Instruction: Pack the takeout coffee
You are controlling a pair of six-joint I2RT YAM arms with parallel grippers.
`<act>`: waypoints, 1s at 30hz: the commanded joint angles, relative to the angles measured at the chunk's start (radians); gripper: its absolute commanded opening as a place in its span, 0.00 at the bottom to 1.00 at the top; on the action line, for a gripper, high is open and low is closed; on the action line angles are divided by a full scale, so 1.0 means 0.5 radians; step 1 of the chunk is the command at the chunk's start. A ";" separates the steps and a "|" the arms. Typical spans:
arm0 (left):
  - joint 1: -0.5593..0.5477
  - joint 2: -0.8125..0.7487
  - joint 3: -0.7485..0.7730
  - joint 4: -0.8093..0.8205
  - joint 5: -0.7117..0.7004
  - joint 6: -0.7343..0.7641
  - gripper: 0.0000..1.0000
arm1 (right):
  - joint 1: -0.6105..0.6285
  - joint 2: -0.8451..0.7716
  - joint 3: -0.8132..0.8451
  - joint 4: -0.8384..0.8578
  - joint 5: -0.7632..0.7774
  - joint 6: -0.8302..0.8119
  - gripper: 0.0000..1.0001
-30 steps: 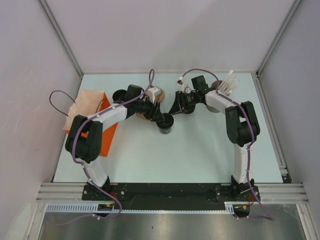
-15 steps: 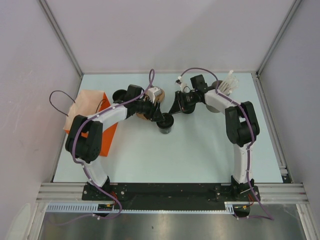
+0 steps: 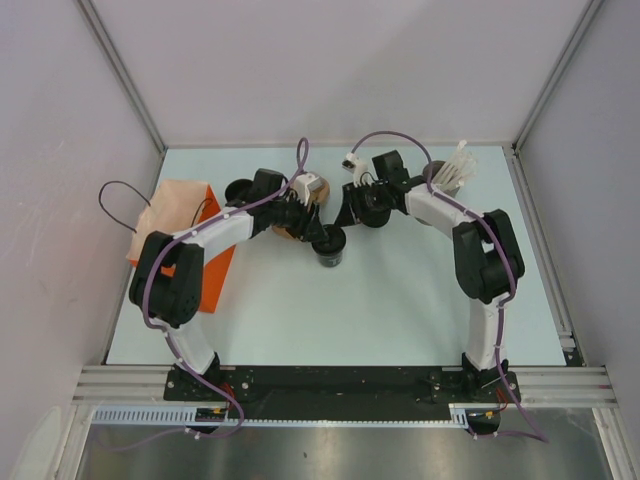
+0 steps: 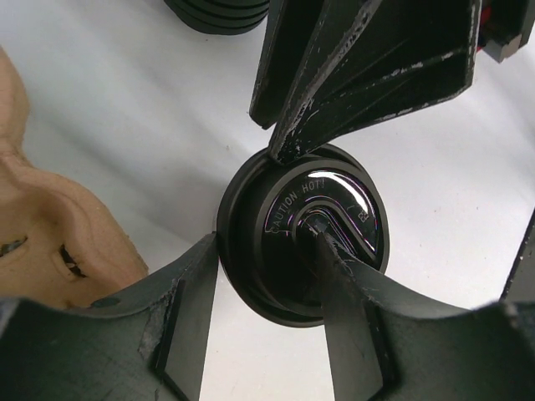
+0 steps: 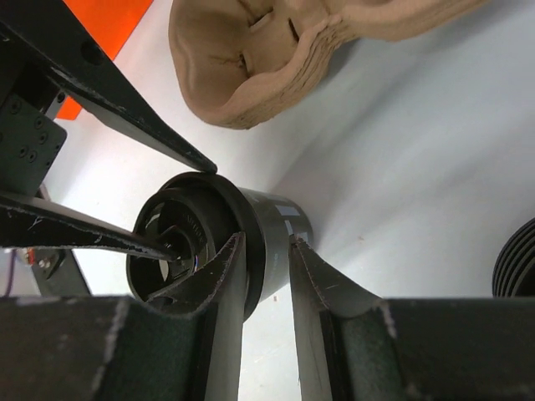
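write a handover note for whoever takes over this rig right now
Left end effector: clamped on the takeout coffee, one finger outside the lid rim, the other on the lid top.
Right end effector: jaws narrow, astride the opposite rim; firm grip unclear.
Where: the coffee looks to stand on the table beside the pulp cup carrier, apart from the orange paper bag at the left.
Done: both arms are at the coffee.
Left: lift it, probably into the bag, keeping it upright.
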 commanded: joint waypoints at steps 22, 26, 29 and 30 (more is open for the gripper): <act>-0.020 -0.158 -0.128 -0.197 -0.191 0.187 0.54 | 0.093 -0.237 -0.365 -0.068 0.495 -0.243 0.30; -0.026 -0.183 -0.125 -0.209 -0.209 0.197 0.54 | 0.105 -0.246 -0.365 -0.107 0.473 -0.265 0.30; -0.032 -0.186 -0.125 -0.209 -0.225 0.200 0.54 | 0.115 -0.188 -0.365 -0.157 0.470 -0.271 0.30; -0.041 -0.189 -0.134 -0.209 -0.228 0.200 0.54 | 0.112 -0.148 -0.365 -0.178 0.473 -0.271 0.30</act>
